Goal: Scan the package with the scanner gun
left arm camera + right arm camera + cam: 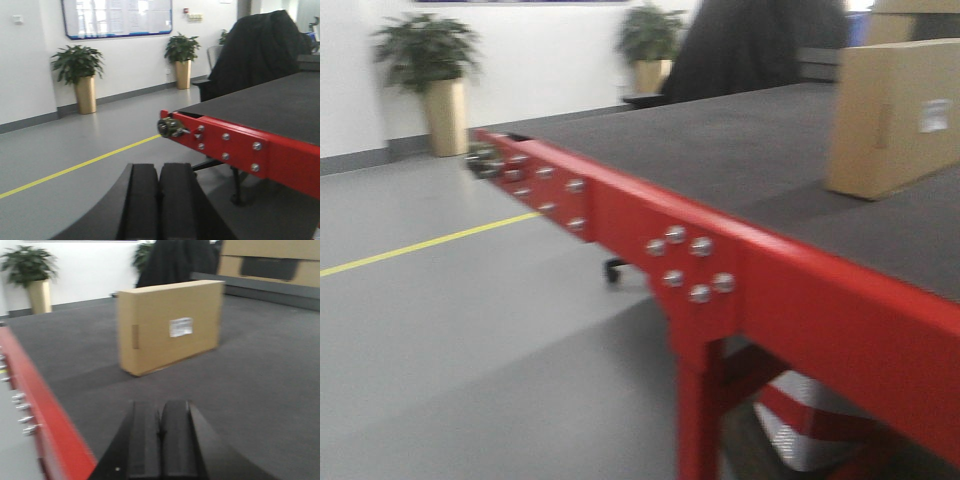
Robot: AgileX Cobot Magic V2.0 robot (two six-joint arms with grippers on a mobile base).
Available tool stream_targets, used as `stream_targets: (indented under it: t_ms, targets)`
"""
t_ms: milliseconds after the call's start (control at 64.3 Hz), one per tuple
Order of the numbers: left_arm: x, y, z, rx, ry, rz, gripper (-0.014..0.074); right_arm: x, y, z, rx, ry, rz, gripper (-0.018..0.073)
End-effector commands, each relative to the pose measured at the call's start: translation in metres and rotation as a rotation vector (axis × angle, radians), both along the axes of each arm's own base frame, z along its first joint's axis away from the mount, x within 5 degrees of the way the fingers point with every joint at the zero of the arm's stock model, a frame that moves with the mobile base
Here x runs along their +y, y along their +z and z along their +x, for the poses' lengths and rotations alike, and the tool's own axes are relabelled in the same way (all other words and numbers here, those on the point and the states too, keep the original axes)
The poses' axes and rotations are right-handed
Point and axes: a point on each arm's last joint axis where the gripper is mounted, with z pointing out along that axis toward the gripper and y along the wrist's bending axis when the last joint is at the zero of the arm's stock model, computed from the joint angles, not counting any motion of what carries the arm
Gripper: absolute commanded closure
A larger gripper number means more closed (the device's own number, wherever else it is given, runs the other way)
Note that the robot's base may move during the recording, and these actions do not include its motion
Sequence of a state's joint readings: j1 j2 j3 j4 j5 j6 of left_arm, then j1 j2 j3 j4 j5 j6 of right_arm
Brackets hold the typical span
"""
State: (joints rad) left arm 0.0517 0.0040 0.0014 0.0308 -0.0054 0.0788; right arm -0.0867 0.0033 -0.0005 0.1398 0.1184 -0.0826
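Note:
The package (170, 327), a plain tan cardboard box with a small white label, stands upright on the dark grey table top (260, 375). It also shows at the right edge of the front view as the package (895, 115). My right gripper (160, 410) is shut and empty, low over the table a good way short of the box. My left gripper (159, 172) is shut and empty, hanging over the grey floor to the left of the table's red frame (240, 145). The scanner gun is out of view.
A tan carton with a broad black band (270, 262) sits at the table's far right. A black jacket drapes a chair (260, 47) behind the table. Potted plants (80, 75) stand by the wall. A yellow line (75, 167) crosses the floor.

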Motion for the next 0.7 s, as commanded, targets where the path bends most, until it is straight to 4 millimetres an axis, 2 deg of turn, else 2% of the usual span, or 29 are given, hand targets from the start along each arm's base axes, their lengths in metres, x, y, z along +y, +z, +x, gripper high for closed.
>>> stream_targets:
  t_ms: [0,684]
  targets:
    - [-0.0004,0.0026,-0.0006,-0.027,-0.007,-0.003,0.0707,-0.0005,0.002,-0.0002,-0.024,-0.007,-0.01,0.0712]
    - [-0.0026,0.0026,-0.0006,-0.027,-0.045,-0.004,0.0707,-0.0005,0.002,-0.0002,-0.024,-0.007,-0.01,0.0712]
